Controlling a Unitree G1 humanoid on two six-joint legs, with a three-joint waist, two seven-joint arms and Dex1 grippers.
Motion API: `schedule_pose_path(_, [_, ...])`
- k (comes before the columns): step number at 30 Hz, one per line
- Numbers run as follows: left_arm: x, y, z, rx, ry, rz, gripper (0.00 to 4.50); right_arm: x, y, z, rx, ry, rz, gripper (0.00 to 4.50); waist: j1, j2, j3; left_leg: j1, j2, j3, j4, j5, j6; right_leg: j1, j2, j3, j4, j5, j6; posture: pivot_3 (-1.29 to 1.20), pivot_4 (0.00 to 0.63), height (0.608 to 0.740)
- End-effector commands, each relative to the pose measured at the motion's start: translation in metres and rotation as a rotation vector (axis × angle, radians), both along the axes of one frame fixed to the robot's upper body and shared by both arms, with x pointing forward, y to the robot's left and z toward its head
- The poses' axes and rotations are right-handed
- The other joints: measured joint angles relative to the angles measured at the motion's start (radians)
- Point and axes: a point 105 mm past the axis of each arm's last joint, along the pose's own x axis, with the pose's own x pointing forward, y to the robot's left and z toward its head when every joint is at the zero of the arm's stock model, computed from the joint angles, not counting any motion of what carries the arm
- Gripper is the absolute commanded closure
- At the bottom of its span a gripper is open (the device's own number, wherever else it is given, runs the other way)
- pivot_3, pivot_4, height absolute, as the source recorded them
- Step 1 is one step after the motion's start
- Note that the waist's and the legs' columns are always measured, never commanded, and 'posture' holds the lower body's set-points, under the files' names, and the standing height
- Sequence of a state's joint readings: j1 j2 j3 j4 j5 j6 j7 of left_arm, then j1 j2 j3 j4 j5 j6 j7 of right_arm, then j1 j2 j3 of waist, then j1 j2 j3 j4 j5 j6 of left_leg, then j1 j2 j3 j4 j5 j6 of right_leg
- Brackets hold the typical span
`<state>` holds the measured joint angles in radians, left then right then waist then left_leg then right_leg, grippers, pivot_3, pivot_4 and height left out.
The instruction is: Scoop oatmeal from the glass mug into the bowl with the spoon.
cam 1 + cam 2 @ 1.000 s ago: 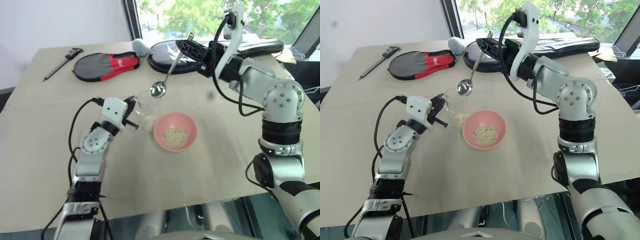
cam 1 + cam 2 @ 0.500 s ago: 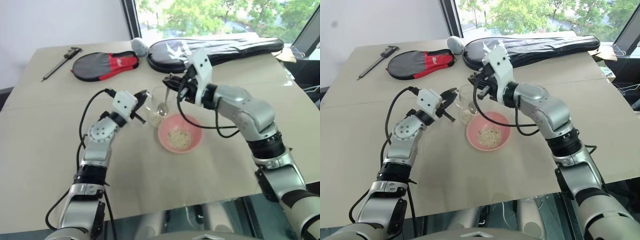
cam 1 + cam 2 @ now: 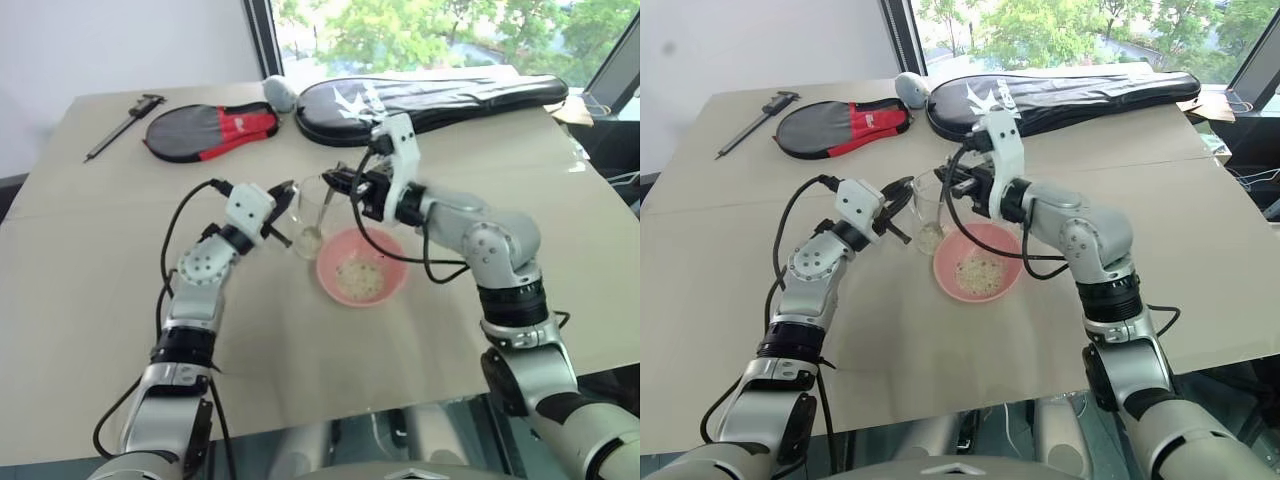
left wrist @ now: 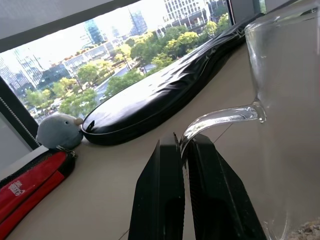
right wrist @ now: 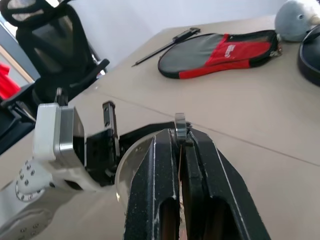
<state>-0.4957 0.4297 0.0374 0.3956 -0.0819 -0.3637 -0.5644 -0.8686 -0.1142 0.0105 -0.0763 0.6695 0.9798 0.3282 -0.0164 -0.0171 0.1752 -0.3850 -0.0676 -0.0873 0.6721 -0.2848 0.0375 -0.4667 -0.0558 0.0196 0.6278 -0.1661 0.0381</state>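
Left wrist view puts the nearest facts first: the left gripper (image 4: 182,150) has its two black fingers pressed together on the curved handle of the glass mug (image 4: 285,100), so it is clamped on that handle. Through the clear wall, at the mug's base, a little pale oatmeal (image 4: 307,231) shows.

From the head cameras, the same gripper (image 3: 283,200) sits at the mug's (image 3: 312,210) left side, and the mug stands upright on the table (image 3: 100,300) with a low layer of oats at its bottom. Just to the right of the mug and a little nearer lies the pink bowl (image 3: 392,262), close beside it, with a small heap of oats in its middle.

Beyond the bowl, the right gripper (image 3: 345,184) reaches in from the right at the mug's rim. Its fingers are closed tight on the handle of the spoon (image 3: 320,222), as the right wrist view shows with the metal handle end pinched between the fingers (image 5: 150,190). The spoon slants down into the mug, its bowl low inside the glass near the oats.

Farther back on the table lie a red and grey racket cover (image 3: 210,130), a long black racket bag (image 3: 450,98), a small grey plush toy (image 3: 281,93) and a black caliper (image 3: 125,125).
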Motion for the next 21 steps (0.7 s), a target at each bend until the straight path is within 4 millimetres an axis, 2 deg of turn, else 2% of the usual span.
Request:
schedule_pose_path(1, [-0.003,0.001,0.009,-0.003,-0.060,0.004,4.43,0.003,-0.010,0.031,0.076,-0.033,-0.019,4.50,0.000,0.000,0.000,0.000,0.000,0.000,0.000,0.000,0.000,0.000,0.000,0.000,0.000,0.000,0.000,0.00,0.150,0.740])
schedule_pose_path(8, [-0.004,0.002,0.009,-0.003,-0.070,0.012,4.43,0.013,-0.027,0.043,0.123,-0.006,-0.082,4.50,-0.001,0.000,0.000,0.000,0.000,0.000,0.000,0.000,0.000,0.000,0.000,0.000,0.000,0.000,0.000,0.00,0.150,0.740])
schedule_pose_path(15, [-0.003,0.001,0.011,-0.006,-0.087,0.018,4.43,0.017,-0.038,0.040,0.140,0.043,-0.116,4.50,-0.002,0.000,0.000,0.000,0.000,0.000,0.000,0.000,0.000,0.000,0.000,0.001,0.001,0.000,0.000,0.00,0.150,0.740])
schedule_pose_path(21, [-0.001,0.004,0.010,0.000,-0.096,0.044,4.43,0.019,-0.049,0.041,0.212,0.154,-0.146,4.50,-0.002,0.000,0.000,0.001,0.000,0.001,0.001,0.000,0.000,0.000,0.000,0.001,0.003,0.000,0.000,0.00,0.150,0.740])
